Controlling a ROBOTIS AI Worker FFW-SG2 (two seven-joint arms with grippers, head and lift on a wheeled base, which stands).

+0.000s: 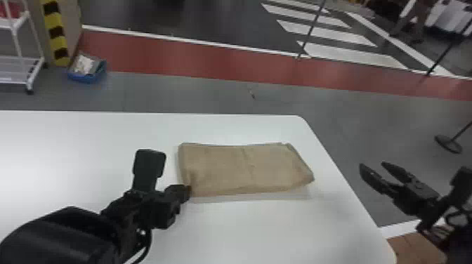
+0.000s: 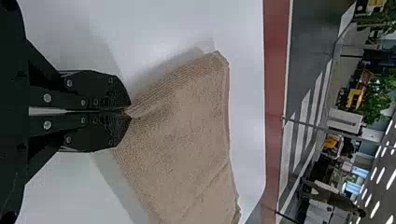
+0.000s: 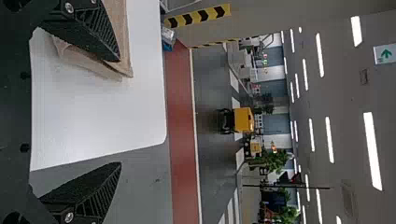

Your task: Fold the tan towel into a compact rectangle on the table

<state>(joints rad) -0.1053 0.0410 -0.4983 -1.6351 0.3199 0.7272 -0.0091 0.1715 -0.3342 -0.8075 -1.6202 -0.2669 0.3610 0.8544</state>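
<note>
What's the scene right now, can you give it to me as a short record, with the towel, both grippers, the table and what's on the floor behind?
towel: tan, folded, lying on the table, right end slanted
left gripper: shut on the towel's near left corner
right gripper: open, off the table's right side, holding nothing
table: white, with rounded corners
floor behind: blue bin beyond the table's far edge, on the left, beside a white cart
fold state: roughly rectangular, not yet squared
</note>
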